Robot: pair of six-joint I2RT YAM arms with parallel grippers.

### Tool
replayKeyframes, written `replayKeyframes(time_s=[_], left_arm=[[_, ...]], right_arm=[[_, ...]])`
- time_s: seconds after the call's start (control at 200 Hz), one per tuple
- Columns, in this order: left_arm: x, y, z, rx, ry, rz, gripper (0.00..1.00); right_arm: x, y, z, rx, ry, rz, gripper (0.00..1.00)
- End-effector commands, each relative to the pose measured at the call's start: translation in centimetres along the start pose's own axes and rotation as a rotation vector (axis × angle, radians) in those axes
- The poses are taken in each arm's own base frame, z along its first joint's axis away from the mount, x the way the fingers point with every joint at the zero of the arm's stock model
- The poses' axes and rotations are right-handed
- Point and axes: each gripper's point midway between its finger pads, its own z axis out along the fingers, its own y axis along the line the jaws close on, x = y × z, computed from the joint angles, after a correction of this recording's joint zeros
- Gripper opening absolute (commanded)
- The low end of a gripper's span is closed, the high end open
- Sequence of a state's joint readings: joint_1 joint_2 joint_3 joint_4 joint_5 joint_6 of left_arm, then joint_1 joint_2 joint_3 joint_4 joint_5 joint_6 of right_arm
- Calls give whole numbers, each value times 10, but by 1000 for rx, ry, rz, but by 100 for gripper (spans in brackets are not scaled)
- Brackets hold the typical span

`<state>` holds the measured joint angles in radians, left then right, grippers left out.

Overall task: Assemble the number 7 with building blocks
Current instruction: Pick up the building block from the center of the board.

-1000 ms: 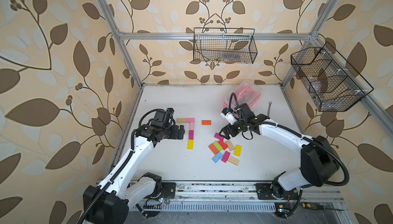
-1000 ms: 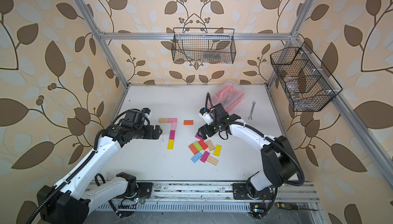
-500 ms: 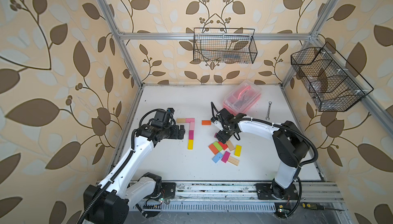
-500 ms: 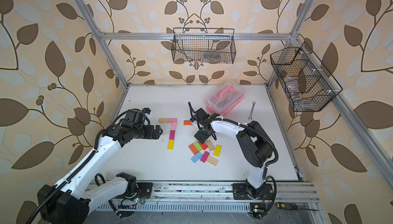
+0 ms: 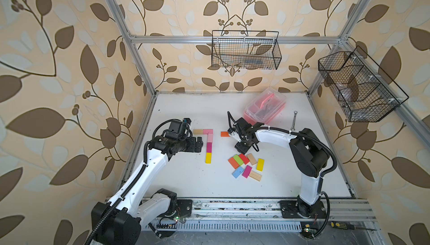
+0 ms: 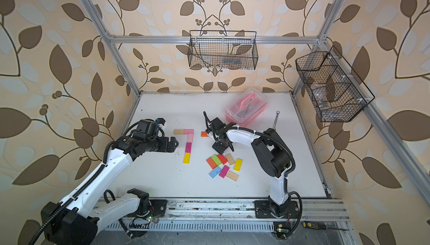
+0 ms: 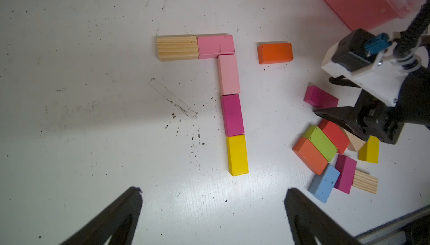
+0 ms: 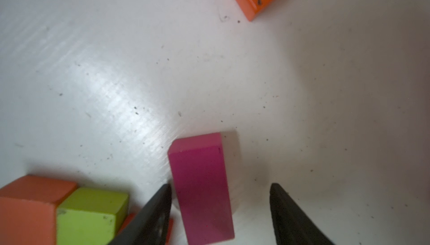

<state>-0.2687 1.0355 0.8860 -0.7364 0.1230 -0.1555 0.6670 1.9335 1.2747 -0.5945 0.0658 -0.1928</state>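
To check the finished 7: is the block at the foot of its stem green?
No, the block at the foot of the 7 is yellow in the left wrist view.

We see beige wallpaper with brown leaves on every wall, framed by aluminium bars. Beneath the jaws lies a white tabletop, speckled with dark crumbs and glossy where light strikes it. Far beyond the jaws a black wire basket hangs on the back wall. A second basket hangs on the side wall, outward of the right jaws.
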Motion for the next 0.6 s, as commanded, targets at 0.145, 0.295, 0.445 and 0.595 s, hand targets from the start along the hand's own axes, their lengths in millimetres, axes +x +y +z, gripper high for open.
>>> replayKeyframes(time_s=[0.145, 0.295, 0.445, 0.595], left_arm=[[-7, -4, -4, 14, -17, 21, 99], [-7, -4, -5, 12, -19, 21, 99], [-8, -4, -5, 13, -20, 21, 99], [-8, -5, -6, 15, -23, 21, 99]], right_arm=[[3, 10, 8, -118, -23, -26, 27], [3, 14, 2, -159, -80, -75, 20], [-3, 4, -13, -187, -147, -80, 14], [-11, -6, -36, -171, -223, -151, 15]])
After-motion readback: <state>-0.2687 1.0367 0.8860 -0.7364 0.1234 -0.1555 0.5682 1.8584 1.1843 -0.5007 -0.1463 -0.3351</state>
